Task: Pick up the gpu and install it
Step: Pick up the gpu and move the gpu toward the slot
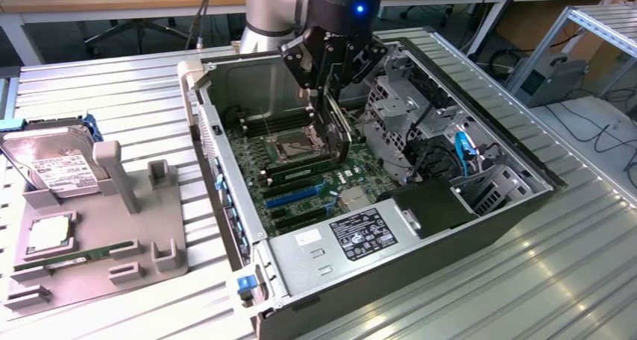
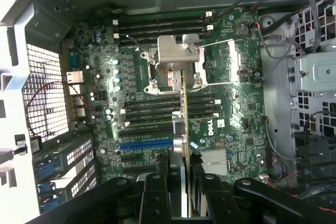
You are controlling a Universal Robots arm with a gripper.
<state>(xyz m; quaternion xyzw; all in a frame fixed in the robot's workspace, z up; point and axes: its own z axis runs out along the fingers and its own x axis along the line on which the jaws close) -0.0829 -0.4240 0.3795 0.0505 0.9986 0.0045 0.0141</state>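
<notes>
Gripper (image 1: pixel 330 94) (image 2: pixel 181 178) pinches gpu (image 1: pixel 336 135) (image 2: pixel 185 119) at upper end. Card hangs straight below claw, long axis seemingly upright, just above motherboard (image 1: pixel 298 177) (image 2: pixel 231 93) beside CPU socket (image 2: pixel 176 59). Blue expansion slot (image 2: pixel 146 144) lies aside.

drive cage (image 1: pixel 398 109) and cables (image 1: pixel 461 150) crowd close beside the gpu (image 2: pixel 185 121), while the motherboard's (image 2: pixel 100 93) other side lies open.

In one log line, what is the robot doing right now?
claw: shut on gpu | gpu: upright, over motherboard | where: inside open computer case
</notes>
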